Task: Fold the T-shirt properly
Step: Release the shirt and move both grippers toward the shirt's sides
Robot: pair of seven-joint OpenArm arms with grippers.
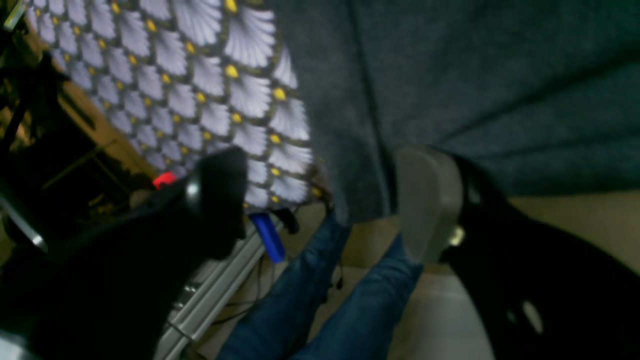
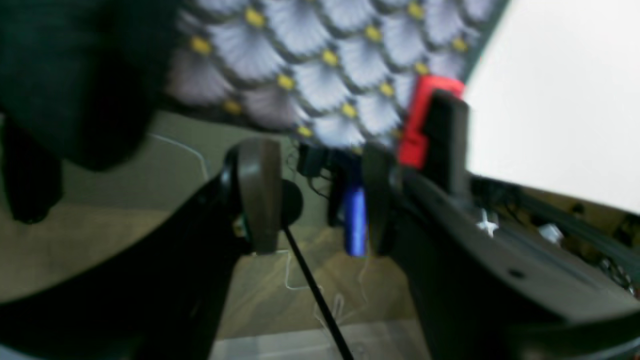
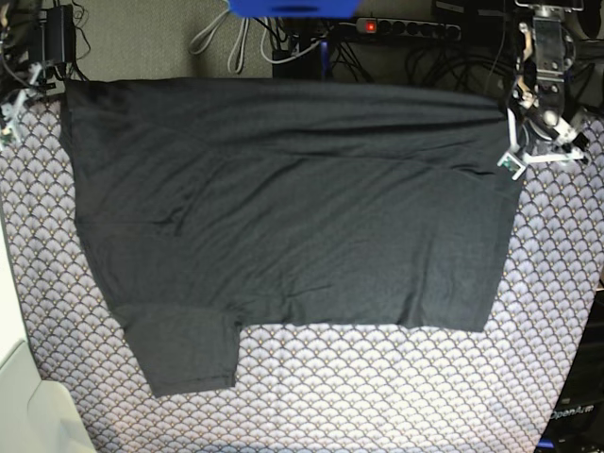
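Note:
The dark grey T-shirt [image 3: 283, 208] lies spread flat on the fan-patterned tablecloth [image 3: 377, 387], its far edge along the table's back edge and one sleeve [image 3: 189, 349] pointing to the front left. My left gripper [image 3: 517, 156] stands at the shirt's back right corner. In the left wrist view, the left gripper [image 1: 325, 200] is open and the shirt [image 1: 475, 90] hangs loose by its grey pad [image 1: 427, 200]. My right gripper [image 2: 317, 200] is open beyond the back left corner, with nothing between its fingers; the shirt [image 2: 75, 65] shows blurred at upper left.
A power strip [image 3: 406, 26] and cables lie behind the table. A person's legs in jeans [image 1: 310, 290] stand past the table edge. A red clamp [image 2: 425, 120] and a blue part [image 2: 355, 220] sit at the table edge. A white object [image 3: 19, 396] is at front left.

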